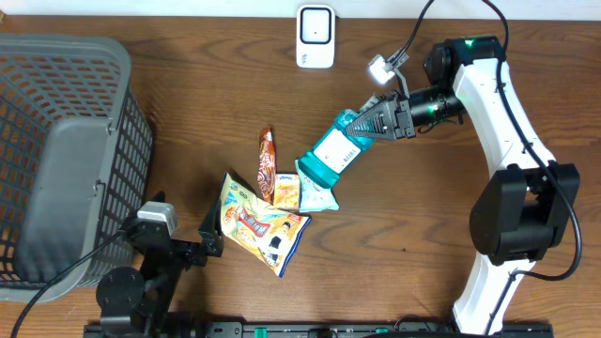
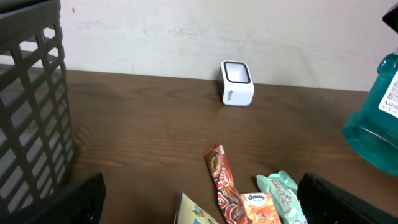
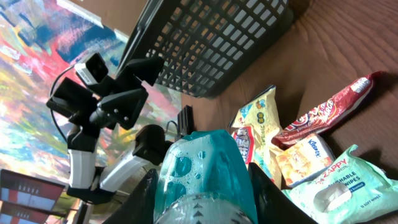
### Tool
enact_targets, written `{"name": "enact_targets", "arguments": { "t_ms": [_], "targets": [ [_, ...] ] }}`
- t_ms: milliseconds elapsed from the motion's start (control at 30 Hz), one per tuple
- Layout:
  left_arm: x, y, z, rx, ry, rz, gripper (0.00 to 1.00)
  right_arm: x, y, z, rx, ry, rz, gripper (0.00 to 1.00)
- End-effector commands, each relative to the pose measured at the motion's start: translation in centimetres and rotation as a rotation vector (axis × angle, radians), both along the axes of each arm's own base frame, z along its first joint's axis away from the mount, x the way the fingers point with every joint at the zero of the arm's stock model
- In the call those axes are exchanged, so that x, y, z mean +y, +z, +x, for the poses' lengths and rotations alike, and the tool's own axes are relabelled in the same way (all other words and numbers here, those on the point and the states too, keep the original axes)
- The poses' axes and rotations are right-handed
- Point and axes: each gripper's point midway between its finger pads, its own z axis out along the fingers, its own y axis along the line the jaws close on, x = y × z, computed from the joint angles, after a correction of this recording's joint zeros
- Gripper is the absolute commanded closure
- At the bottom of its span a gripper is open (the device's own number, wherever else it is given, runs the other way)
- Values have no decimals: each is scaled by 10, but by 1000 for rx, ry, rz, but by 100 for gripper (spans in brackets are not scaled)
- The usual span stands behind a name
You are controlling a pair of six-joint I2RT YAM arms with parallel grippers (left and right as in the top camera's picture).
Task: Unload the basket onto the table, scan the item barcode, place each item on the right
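A teal mouthwash bottle (image 1: 333,150) with a white label hangs tilted over the table's middle, my right gripper (image 1: 364,125) shut on its upper end. In the right wrist view the bottle (image 3: 205,168) fills the gap between the two black fingers (image 3: 142,199). Its barcode cannot be made out. The white scanner (image 1: 315,36) stands at the table's far edge, up and left of the bottle; the left wrist view shows the scanner (image 2: 237,83) too, with the bottle (image 2: 378,121) at the right edge. My left gripper (image 1: 211,233) is open near the front left, holding nothing.
A grey mesh basket (image 1: 56,160) fills the left side. Below the bottle lie a red-brown snack wrapper (image 1: 267,161), an orange tissue pack (image 1: 285,192), a mint wipes pack (image 1: 317,192) and a yellow snack bag (image 1: 258,225).
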Motion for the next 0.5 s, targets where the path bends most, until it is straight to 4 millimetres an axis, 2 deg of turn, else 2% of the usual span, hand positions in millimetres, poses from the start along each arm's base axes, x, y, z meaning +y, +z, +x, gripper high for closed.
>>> {"name": "enact_targets", "arguments": {
  "t_ms": [0, 467],
  "targets": [
    [-3, -3, 0, 4, -21, 12, 2, 3, 35, -1, -16, -37, 106, 99],
    [-3, -3, 0, 4, -21, 12, 2, 3, 35, -1, -18, -37, 106, 98]
  ]
}}
